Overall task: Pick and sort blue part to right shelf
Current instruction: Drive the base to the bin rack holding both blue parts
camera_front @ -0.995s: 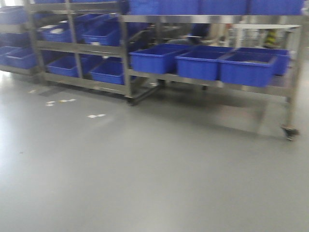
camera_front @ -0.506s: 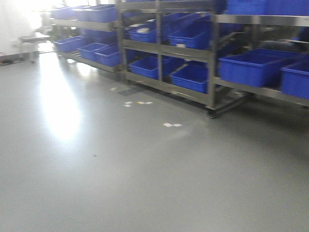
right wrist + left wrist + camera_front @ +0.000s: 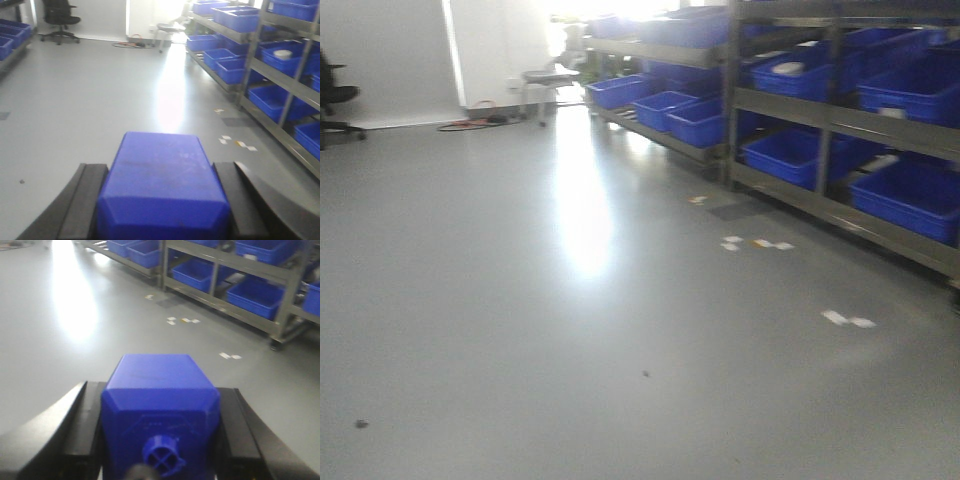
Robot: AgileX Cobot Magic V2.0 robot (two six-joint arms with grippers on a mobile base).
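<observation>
**boltbin:** So which step is the robot on here? The front view is mostly bare grey floor (image 3: 520, 300).

**rackrat:** Looks like the carry leg. The left gripper (image 3: 159, 390) has its jaws clenched on a blue part (image 3: 160, 410), a chunky block with a round cross-slotted boss facing the wrist camera. The right gripper (image 3: 160, 170) is grasping the other blue part (image 3: 162, 185) the same way, black fingers snug against both flanks. Neither part is on a bench or in a crate. Both are riding in the jaws above the floor.

**boltbin:** And the right shelf?

**rackrat:** The right shelf (image 3: 840, 120) runs along the right side of the scene, from near to far, with blue crates (image 3: 910, 195) on its tiers. It's well apart from both arms and the base isn't facing it. A few paper scraps (image 3: 847, 319) lie on the floor just in front of it.

**boltbin:** So what does the next move take?

**rackrat:** Probably a turn to the left so the base faces down the aisle. Then a part has to go over a crate rim before the jaws let go. Can't tell from these blurry views which crate is the target.
</observation>
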